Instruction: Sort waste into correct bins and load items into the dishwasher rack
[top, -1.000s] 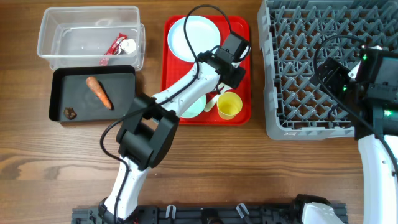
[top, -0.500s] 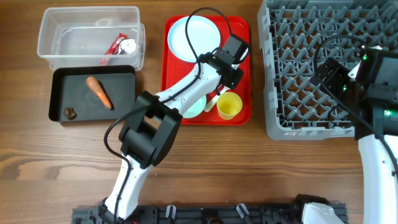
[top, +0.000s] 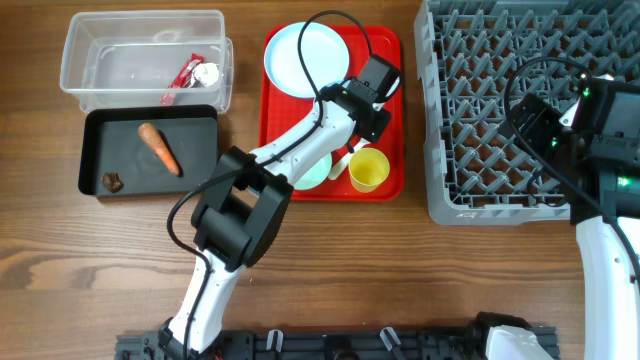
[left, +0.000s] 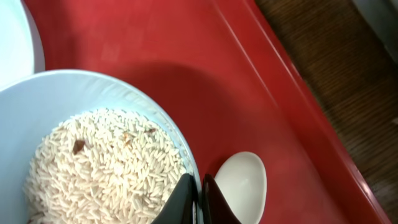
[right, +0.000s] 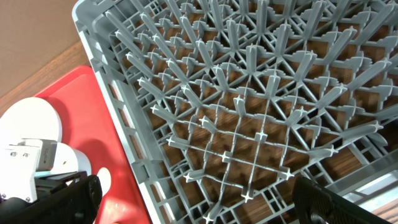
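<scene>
Rice bowl (left: 74, 93) rim is pinched by the narrowly closed left gripper (left: 200, 186), with the bowl's body lying toward ten o'clock.

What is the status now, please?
Left tool shut on bowl rim, rice inside. Right tool open over rack. Spoon lies close beside the bowl.
</scene>
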